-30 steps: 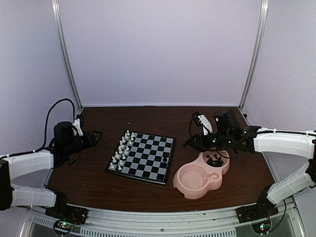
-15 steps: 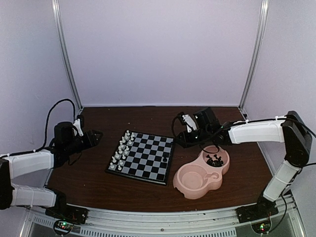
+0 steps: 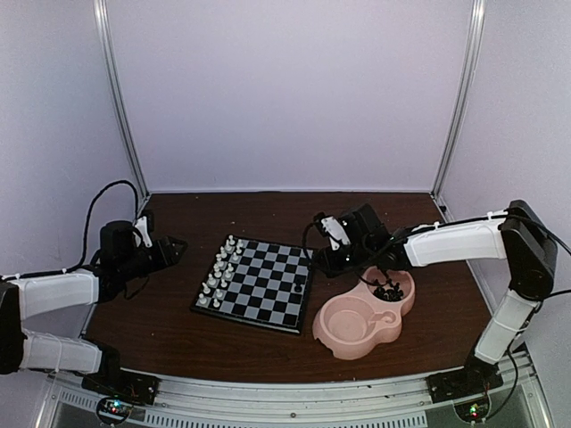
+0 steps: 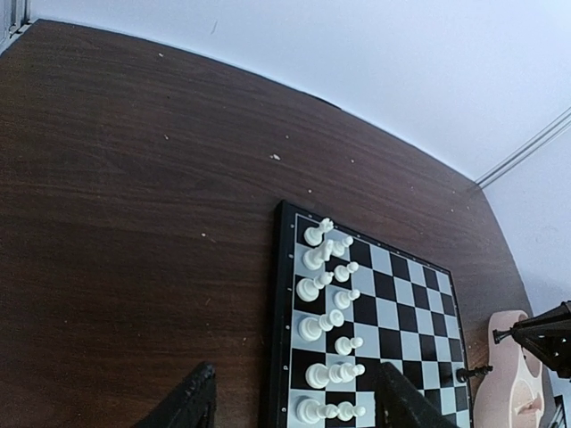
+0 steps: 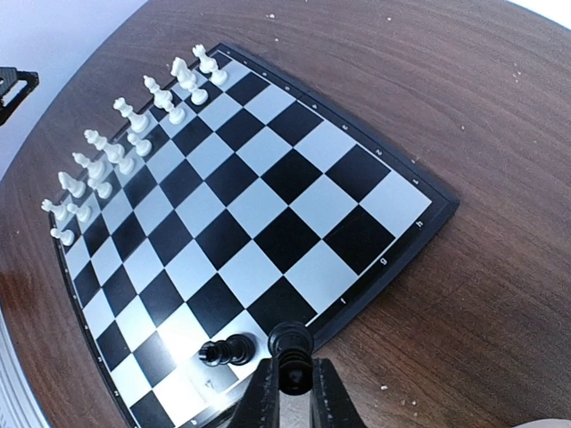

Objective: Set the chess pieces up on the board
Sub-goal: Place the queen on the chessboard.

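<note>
The left jaws hang over the counter's (image 3: 178,330) left edge, spread apart with nothing between them. Just to their right the board (image 3: 268,294) lies mid-counter. The white pieces (image 3: 221,267) stand in two files along its left edge. One black piece (image 5: 227,350) sits alone on a square by the right edge, and I cannot tell whether it is upright or tipped. The right jaws are over that same edge, clenched on a second black piece (image 5: 290,343) and pinching it just under its round head. Further right, by the counter's near-right corner, is the pink dish (image 3: 343,348), with the remaining black pieces (image 3: 388,290) heaped in its far bowl.

These chessmen look light, hard and smooth, so they are likely to skid or topple at a nudge. A pinch from above at the narrow neck seems safest. The base should be flat on its square before the piece is let go.
</note>
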`<action>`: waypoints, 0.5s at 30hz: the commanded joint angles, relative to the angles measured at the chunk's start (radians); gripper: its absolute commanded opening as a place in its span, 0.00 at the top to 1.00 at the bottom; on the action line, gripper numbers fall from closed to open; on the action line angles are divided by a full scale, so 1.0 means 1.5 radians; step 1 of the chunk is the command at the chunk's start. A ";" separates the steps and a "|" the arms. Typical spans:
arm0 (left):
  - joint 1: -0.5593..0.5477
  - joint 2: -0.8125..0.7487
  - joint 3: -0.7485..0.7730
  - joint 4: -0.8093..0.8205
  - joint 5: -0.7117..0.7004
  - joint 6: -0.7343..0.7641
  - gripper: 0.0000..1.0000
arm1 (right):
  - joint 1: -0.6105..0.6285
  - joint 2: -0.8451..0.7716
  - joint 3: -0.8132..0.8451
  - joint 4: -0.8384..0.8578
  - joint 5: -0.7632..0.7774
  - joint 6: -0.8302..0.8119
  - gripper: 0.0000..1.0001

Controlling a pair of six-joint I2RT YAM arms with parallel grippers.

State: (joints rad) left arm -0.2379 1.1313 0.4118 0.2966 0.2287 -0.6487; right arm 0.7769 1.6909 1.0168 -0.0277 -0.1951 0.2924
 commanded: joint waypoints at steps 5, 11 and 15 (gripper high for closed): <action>-0.005 0.014 0.013 0.028 0.015 -0.008 0.39 | 0.007 0.036 0.032 -0.041 0.056 -0.017 0.89; -0.005 0.018 0.015 0.032 0.022 -0.014 0.39 | 0.010 0.051 0.042 -0.047 0.056 -0.024 0.89; -0.007 0.014 0.015 0.032 0.027 -0.020 0.39 | 0.018 0.044 0.040 -0.044 0.045 -0.035 0.89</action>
State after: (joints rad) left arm -0.2398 1.1557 0.4133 0.2981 0.2512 -0.6643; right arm 0.7891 1.7580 1.0561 -0.0891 -0.1333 0.2642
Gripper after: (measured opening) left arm 0.608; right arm 0.112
